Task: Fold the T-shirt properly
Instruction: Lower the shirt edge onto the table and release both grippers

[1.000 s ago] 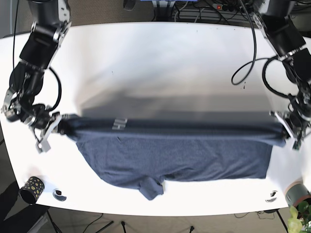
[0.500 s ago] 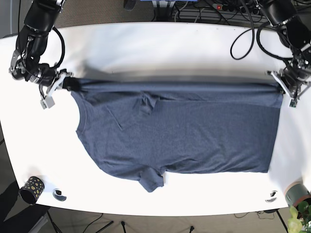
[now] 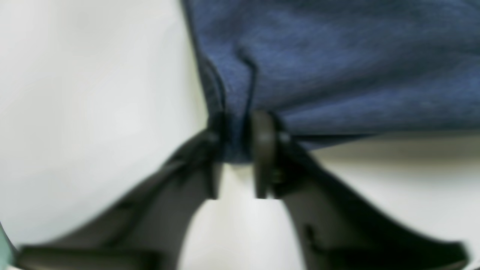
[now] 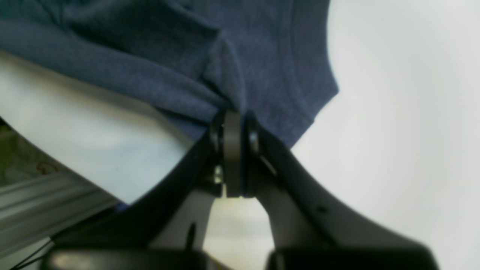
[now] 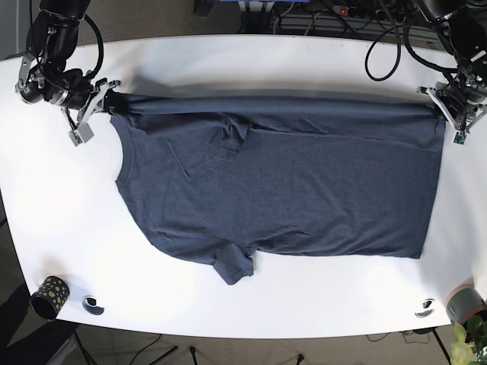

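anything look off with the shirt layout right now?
Yes. The dark blue T-shirt is not flat: a small bunched fold sits near its far edge, and the near sleeve is curled under. The right gripper pinches a far corner, jaws closed on cloth; the left gripper's jaws are opening at the other far corner.

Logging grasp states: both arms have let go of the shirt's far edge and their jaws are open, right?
No. Only the right wrist view shows the jaws shut on the T-shirt: the right gripper pinches its far edge, while the left gripper's jaws are opening.
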